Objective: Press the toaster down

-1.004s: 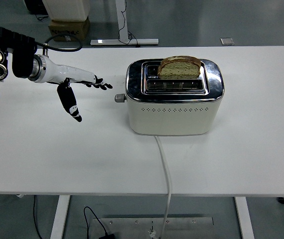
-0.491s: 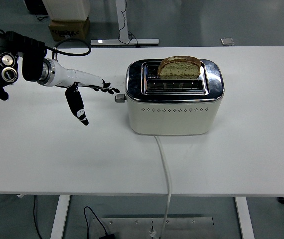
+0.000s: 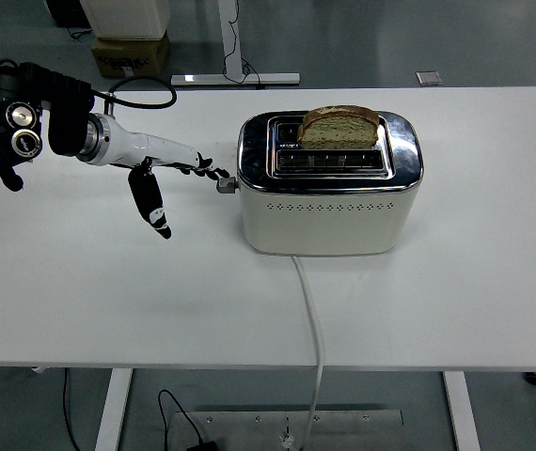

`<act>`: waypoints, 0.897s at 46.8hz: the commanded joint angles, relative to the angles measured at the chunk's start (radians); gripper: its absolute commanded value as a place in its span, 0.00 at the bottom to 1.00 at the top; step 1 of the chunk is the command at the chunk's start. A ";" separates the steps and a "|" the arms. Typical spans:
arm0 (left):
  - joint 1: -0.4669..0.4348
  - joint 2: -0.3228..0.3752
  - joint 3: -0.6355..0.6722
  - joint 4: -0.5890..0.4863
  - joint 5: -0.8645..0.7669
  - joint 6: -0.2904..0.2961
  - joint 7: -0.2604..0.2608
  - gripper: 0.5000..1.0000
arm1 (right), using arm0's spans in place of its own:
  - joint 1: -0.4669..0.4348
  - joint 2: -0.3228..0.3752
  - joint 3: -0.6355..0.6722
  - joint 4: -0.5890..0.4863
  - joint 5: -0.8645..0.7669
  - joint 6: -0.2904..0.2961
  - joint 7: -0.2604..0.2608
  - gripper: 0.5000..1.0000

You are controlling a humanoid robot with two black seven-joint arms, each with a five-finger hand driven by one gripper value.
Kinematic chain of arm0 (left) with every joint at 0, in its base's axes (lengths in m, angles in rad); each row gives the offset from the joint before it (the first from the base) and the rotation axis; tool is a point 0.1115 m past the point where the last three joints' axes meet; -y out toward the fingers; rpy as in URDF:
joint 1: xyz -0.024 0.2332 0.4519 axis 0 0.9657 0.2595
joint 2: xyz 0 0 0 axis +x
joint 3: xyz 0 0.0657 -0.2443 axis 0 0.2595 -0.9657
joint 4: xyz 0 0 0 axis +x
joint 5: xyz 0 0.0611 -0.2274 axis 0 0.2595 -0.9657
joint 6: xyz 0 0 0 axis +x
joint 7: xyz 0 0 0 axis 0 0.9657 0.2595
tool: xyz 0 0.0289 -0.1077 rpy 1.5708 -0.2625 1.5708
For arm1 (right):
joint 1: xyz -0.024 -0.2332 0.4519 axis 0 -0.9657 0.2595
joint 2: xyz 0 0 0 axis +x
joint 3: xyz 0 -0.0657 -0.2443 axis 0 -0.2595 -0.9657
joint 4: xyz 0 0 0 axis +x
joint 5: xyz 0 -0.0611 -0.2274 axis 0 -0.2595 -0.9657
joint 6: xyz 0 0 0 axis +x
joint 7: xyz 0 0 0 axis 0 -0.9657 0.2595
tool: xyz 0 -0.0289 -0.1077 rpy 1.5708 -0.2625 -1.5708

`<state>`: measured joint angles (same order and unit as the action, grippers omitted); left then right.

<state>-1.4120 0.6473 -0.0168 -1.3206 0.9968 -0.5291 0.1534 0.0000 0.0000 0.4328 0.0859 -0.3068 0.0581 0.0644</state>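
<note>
Nearest you, the white tabletop [image 3: 80, 301] runs bare along its near edge, broken only by the white power cord [image 3: 311, 310] that leaves the toaster's front and drops over that edge toward the floor.

Further in, you have the cream toaster [image 3: 329, 211] standing upright a little right of the tabletop's centre, long side facing you, with a row of small dots across its front panel and a chrome top. A slice of bread [image 3: 339, 126] stands in the rear slot, its upper half well proud of the chrome; the front slot looks empty. The grey lever knob [image 3: 227, 185] sticks out of the toaster's left end, high up near the chrome rim.

Your left hand [image 3: 169, 174] comes in from the left on a white forearm, with the black joint housings at the picture's left edge. It is spread and holds nothing: the fingers [image 3: 207, 169] stretch out flat toward the toaster, their dark tips just over or against the lever knob, though you cannot tell from this angle whether they actually touch it. The thumb [image 3: 150, 202] hangs down and toward you, apart from the fingers, clear of the tabletop.

Beyond the far edge of the tabletop you see grey floor, a cardboard box [image 3: 130, 52] at upper left, and the foot of a stand [image 3: 235, 79].
</note>
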 commanded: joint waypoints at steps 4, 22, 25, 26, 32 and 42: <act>0.007 -0.006 0.000 0.000 0.000 0.000 0.000 1.00 | 0.000 0.000 0.000 0.000 0.000 0.000 0.000 1.00; 0.030 -0.012 0.000 0.015 0.000 0.001 0.000 1.00 | 0.000 0.000 0.000 0.000 0.000 0.000 0.000 1.00; 0.030 -0.017 0.000 0.015 0.000 0.003 0.000 1.00 | 0.000 0.000 0.000 0.000 0.000 0.000 0.000 1.00; 0.030 -0.018 0.000 0.015 0.000 0.003 0.000 1.00 | 0.000 0.000 0.000 0.000 0.000 0.000 0.000 1.00; 0.038 -0.018 0.000 0.017 0.000 0.008 0.000 1.00 | 0.000 0.000 0.000 0.000 0.000 0.000 0.000 1.00; 0.051 -0.020 0.000 0.023 0.002 0.017 0.000 1.00 | 0.000 0.000 0.000 0.000 0.000 0.000 0.000 1.00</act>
<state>-1.3609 0.6274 -0.0169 -1.2981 0.9982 -0.5128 0.1529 0.0000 0.0000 0.4334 0.0859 -0.3069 0.0584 0.0644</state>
